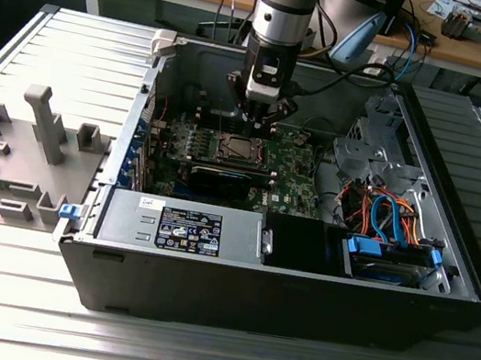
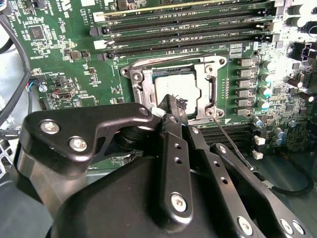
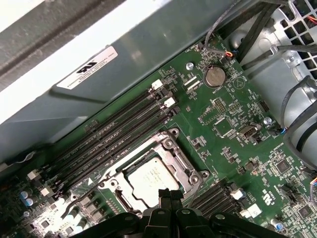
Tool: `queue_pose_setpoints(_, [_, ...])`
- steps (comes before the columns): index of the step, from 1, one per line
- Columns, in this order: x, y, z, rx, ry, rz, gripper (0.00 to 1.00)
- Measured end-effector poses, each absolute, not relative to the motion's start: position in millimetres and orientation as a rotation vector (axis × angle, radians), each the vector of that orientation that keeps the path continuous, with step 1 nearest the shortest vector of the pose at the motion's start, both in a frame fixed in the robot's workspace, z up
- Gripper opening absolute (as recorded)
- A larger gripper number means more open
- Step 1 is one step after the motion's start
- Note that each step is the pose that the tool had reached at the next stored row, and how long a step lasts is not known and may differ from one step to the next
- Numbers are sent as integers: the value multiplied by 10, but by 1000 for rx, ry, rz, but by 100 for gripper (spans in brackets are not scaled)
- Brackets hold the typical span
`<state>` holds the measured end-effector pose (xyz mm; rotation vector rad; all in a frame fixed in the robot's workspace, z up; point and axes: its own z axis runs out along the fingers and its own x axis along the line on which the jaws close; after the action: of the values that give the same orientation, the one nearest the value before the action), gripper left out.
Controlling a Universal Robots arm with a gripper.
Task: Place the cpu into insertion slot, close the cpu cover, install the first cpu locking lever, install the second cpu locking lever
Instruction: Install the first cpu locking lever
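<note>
Hovering with fingers shut over the socket, inside an open computer case on the ribbed table.

Nearest in the exterior view, a grey power supply lies along the case's front wall. Behind it a long black expansion card stands on the green motherboard. Beyond the card sits the insertion slot. The cpu lies flat in it, its silver top showing through the window of the cpu cover, which lies down over it. The end effector hangs at the cover's edge, its two black fingers pressed together with nothing visible between them. A thin wire locking lever runs out from one slot corner; I cannot tell whether it is latched. Long memory slots run alongside the slot.
</note>
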<state>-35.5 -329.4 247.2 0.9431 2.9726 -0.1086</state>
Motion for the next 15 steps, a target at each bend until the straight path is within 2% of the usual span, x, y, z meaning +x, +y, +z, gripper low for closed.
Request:
queue_pose_setpoints(4, [-355, -3294, 2473, 934, 2977, -102, 11])
queue_pose_setpoints(6, [-355, -3297, 2472, 937, 2985, -64, 11])
queue_pose_setpoints(9, [-355, -3316, 2472, 943, 3006, 44, 11])
queue_pose_setpoints(11, [-355, -3329, 2471, 945, 3013, 85, 11])
queue_pose_setpoints(15, [-355, -3335, 2472, 886, 3033, 87, 11])
